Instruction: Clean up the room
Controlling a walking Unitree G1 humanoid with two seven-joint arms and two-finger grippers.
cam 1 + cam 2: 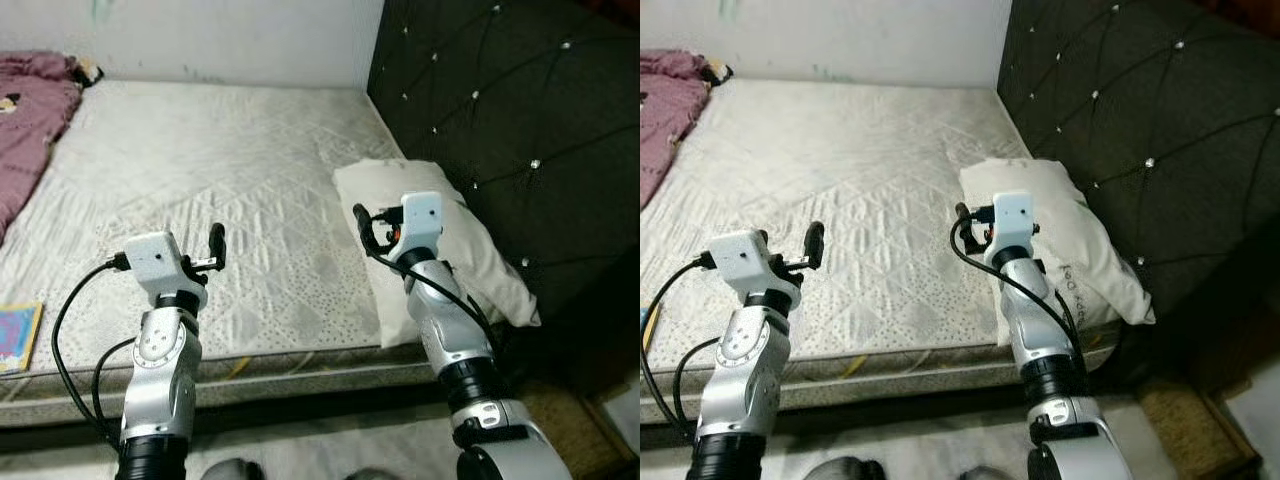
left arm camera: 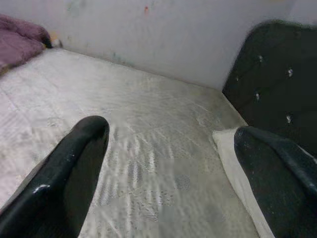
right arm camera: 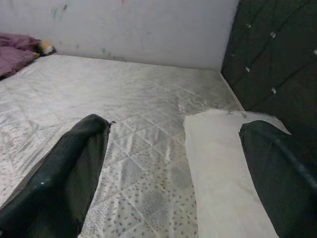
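My left gripper (image 1: 215,245) and right gripper (image 1: 362,225) hover spread wide, holding nothing, above the mattress (image 1: 220,180) edge. A pillow (image 1: 480,260) lies against the headboard (image 1: 520,110); the mattress middle is bare.

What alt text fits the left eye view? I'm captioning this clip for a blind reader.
Two silver robot arms reach over a bare quilted mattress, the left gripper and right gripper both empty with open jaws. A white pillow lies against a black tufted headboard; a purple blanket is bunched at the far left.
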